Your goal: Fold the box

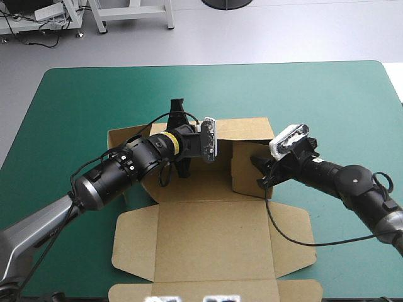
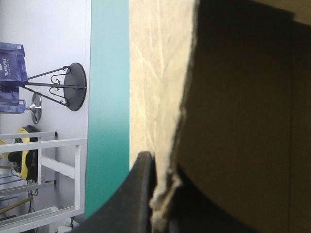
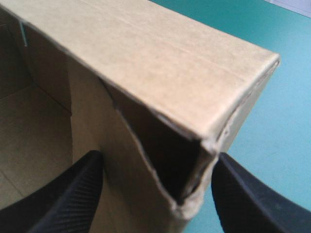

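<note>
The brown box (image 1: pixel 214 239) lies mid-table, its walls raised at the far end and its lid flat toward the near edge. My left gripper (image 1: pixel 177 114) reaches over the far wall (image 1: pixel 245 129). In the left wrist view the left gripper (image 2: pixel 160 165) is shut on that board's edge, with a black finger (image 2: pixel 142 194) showing on each side of it. My right gripper (image 1: pixel 261 173) stands at the right wall (image 1: pixel 247 165). In the right wrist view the right gripper (image 3: pixel 158 156) is open, and the folded double wall's corner (image 3: pixel 160 77) sits between its fingers.
The flat lid's side flaps (image 1: pixel 129 242) spread wide, and its front flap reaches the table's near edge. The teal-green cover (image 1: pixel 327 100) surrounds the box on the far, left and right sides.
</note>
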Controlling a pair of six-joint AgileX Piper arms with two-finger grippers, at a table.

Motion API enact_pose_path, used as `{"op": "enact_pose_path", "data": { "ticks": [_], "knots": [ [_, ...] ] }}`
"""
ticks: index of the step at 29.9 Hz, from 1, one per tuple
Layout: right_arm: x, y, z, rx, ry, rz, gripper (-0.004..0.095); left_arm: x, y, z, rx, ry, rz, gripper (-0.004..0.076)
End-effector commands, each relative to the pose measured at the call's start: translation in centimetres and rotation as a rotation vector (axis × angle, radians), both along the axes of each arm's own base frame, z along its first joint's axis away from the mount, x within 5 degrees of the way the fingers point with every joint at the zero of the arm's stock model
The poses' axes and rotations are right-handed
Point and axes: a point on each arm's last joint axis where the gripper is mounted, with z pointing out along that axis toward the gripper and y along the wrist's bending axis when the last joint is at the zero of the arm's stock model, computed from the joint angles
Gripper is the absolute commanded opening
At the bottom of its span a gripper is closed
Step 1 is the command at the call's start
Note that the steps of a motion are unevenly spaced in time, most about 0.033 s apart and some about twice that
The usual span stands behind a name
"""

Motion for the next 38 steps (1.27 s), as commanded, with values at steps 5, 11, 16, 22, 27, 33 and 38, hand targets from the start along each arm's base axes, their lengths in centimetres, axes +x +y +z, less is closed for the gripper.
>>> {"op": "enact_pose_path", "data": {
  "ticks": [5,11,16,22,27,33,38],
  "knots": [
    [0.7,-0.2,1.7,0.030,-0.057,-0.054,0.0549,-0.7,-1.1,0.9,-0.117,0.036,0.010,-0.0006],
    [0.4,0.6,2.6,0.063,-0.038,0.041,0.0224,-0.7,-1.1,1.0,-0.170,0.051,0.043,-0.0006],
    [0.3,1.1,2.2,0.066,-0.003,0.096,-0.0024,-1.0,-1.3,0.9,-0.106,0.026,-0.005,-0.0005],
    [0.4,1.4,1.7,0.078,0.036,0.119,-0.0024,-1.6,-1.4,0.4,-0.033,0.053,-0.024,-0.0005],
    [0.4,1.4,1.7,0.085,0.039,0.116,-0.0024,-1.7,-1.4,0.4,-0.046,0.076,-0.019,-0.0005],
    [0.6,1.3,1.7,0.089,0.040,0.090,-0.0024,-2.2,-1.6,0.1,-0.048,0.130,-0.019,0.0138],
    [0.9,1.1,1.7,0.086,0.037,0.054,-0.0024,-3.6,-2.5,-0.1,-0.033,0.166,-0.035,0.0410]
  ]
}}
